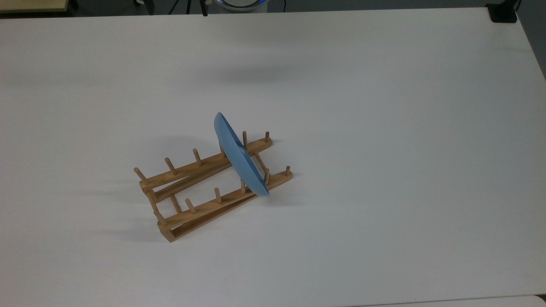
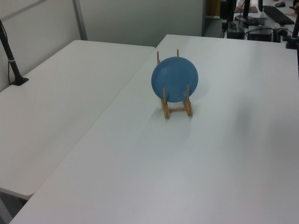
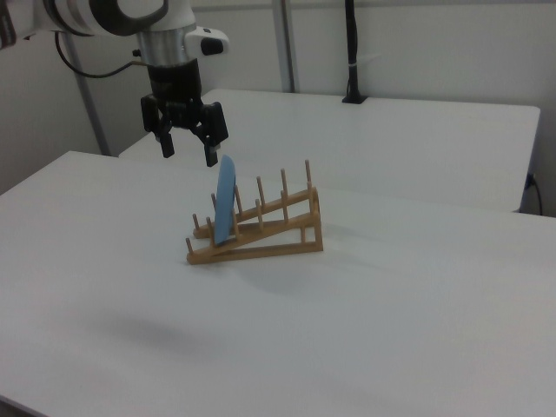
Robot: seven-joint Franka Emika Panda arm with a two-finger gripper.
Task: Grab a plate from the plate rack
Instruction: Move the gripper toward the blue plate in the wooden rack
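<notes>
Plate (image 1: 238, 158) standing on edge in plate rack (image 1: 200, 187), slotted between pegs near the low end, on the white desk (image 1: 384, 128). In the right view, pincer (image 3: 186, 148) spread open, hovering up and to the right view's left of the plate's top rim (image 3: 227, 162), holding nothing. Likely trouble: coming down off-line and knocking the rim, tipping the plate against the pegs or shoving the light rack across the desk. Glossy thin edge probably slippery, so a shallow pinch risks dropping it. Lifting at a slant could snag the neighbouring pegs.
</notes>
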